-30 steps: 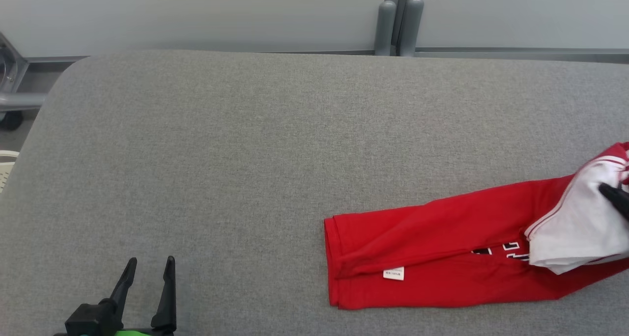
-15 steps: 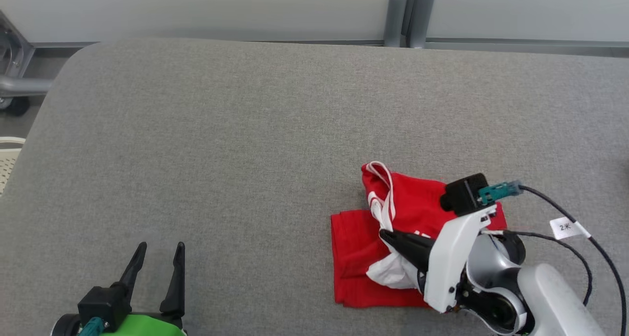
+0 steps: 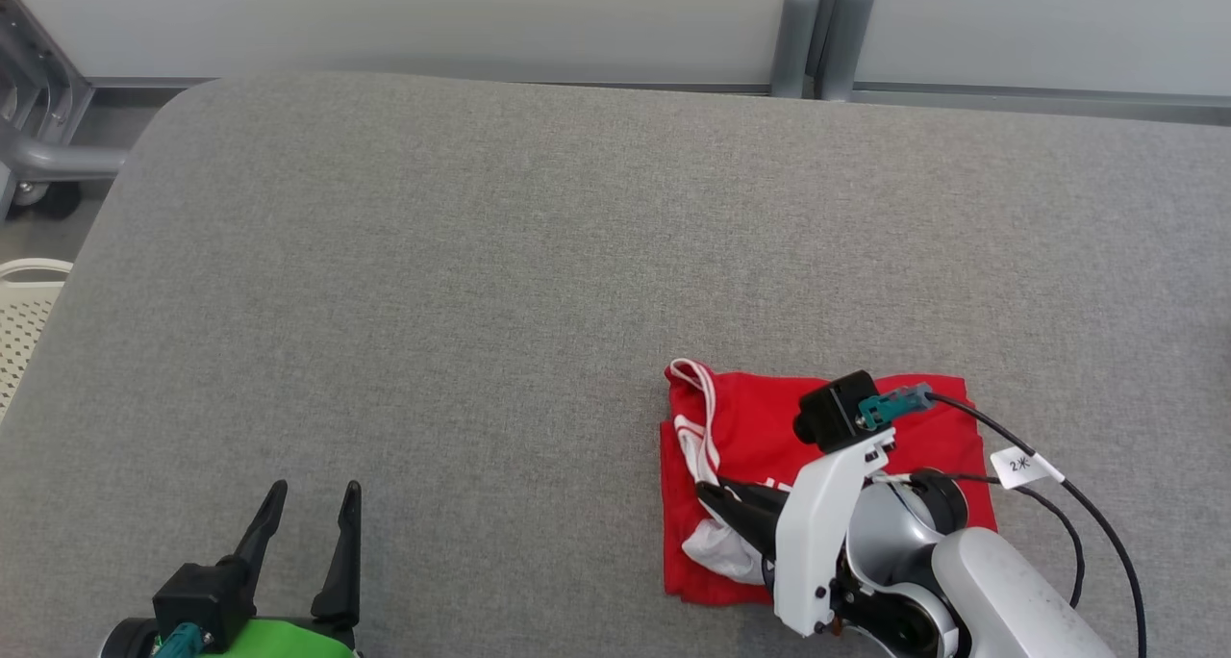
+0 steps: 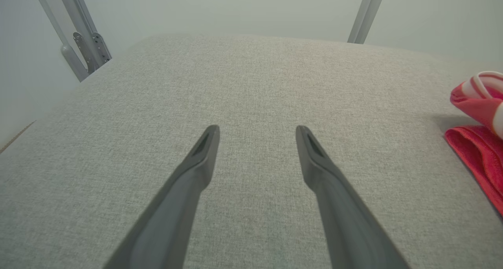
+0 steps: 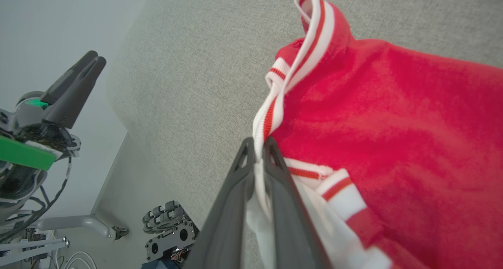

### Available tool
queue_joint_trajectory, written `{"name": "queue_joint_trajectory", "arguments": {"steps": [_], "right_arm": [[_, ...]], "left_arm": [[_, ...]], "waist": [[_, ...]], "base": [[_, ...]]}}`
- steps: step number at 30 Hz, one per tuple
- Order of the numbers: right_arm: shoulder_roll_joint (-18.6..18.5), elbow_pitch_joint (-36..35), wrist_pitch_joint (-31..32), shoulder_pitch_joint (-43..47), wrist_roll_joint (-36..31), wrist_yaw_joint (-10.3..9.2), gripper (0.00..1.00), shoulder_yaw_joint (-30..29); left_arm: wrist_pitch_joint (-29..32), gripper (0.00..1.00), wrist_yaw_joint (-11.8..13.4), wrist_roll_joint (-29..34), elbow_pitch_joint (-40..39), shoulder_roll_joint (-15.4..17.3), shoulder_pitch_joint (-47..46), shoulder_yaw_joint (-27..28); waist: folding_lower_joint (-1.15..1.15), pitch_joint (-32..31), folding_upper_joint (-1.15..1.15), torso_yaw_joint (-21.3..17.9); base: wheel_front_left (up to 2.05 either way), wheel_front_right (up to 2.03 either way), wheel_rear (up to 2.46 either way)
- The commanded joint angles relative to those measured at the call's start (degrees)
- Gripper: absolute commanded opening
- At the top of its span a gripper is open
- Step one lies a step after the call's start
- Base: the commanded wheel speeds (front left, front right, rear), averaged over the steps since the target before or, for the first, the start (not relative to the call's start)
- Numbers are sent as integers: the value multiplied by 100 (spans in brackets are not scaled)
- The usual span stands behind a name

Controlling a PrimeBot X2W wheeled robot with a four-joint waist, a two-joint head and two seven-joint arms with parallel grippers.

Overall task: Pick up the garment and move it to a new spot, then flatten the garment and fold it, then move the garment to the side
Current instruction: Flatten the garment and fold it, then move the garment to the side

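Observation:
The garment is a red shirt with white, red-striped trim, lying folded over itself on the grey padded table, right of centre near the front. My right gripper rests on its left part, shut on a white trimmed edge; in the right wrist view the gripper pinches that white fabric, with the red garment spread beyond. My left gripper stands open over bare table at the lower left, well apart from the garment. The left wrist view has this gripper open, with the garment at the right edge.
A white perforated basket sits off the table's left edge, below a grey metal frame. Two grey posts stand behind the table's far edge. A cable with a tag trails from my right wrist.
The head camera has shifted. My right gripper has carried the garment's trimmed end leftward over the rest, doubling the long red strip into a short folded stack, then lowered it. The left gripper stayed put.

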Motion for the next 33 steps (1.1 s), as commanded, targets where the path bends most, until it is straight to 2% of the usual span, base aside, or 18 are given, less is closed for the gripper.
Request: {"name": "queue_joint_trajectory", "arguments": {"steps": [1, 2, 3, 7, 11, 15, 16, 18, 21, 24, 30, 33], "right_arm": [[-23, 37, -50, -72, -27, 3, 25, 46], [-18, 47, -107, -100, -55, 3, 47, 58], [-11, 43, -182, -135, -106, 3, 100, 66], [104, -184, -328, -153, -117, 3, 100, 113], [-10, -895, -230, 44, 106, 3, 100, -92], [-343, -1607, 30, 333, 208, 3, 100, -959], [-343, -1607, 30, 333, 208, 3, 100, -959], [-553, -1705, 183, 480, 106, 3, 100, -1551], [-752, -1595, 459, 686, 108, 3, 100, -2270], [-898, -1390, 780, 835, 170, 3, 100, -2680], [-1164, -930, 1330, 703, 131, 3, 100, -2942], [-1147, -730, 1666, 602, 235, 3, 100, -2892]], "left_arm": [[-15, 100, -14, -25, 12, 19, -54, -10], [-15, 100, -15, -30, 8, 20, -49, -8], [-15, 100, -15, -37, 2, 23, -38, -7], [-15, 100, -15, -40, 32, 36, 33, 44], [-15, 100, -15, -44, 41, 30, 70, 82], [-14, 100, -15, 1, -39, -41, 77, 169], [-14, 100, -15, 1, -39, -41, 77, 169], [-15, 100, -15, 28, -92, -95, 53, 163], [-15, 100, -15, 41, -133, -148, -52, 111], [-15, 100, -15, 20, -165, -219, -143, 55], [-15, 100, -15, -22, -149, -239, -181, 35], [-15, 100, -16, -27, -130, -251, -235, 25]], "waist": [[0, -9, 69, -2], [0, -17, 69, -7], [0, -24, 69, -12], [0, -36, 69, -59], [0, -33, 69, -95], [0, 5, 69, -139], [0, 5, 69, -139], [0, 68, 69, -143], [0, 170, 69, -97], [0, 279, 69, -41], [0, 411, 69, 42], [0, 447, 69, 85]], "base": [[0, 0, 0], [0, 0, 0], [0, 0, 0], [0, 0, 0], [0, 0, 0], [0, 0, 0], [0, 0, 0], [0, 0, 0], [0, 0, 0], [0, 0, 0], [0, 0, 0], [0, 0, 0]]}}
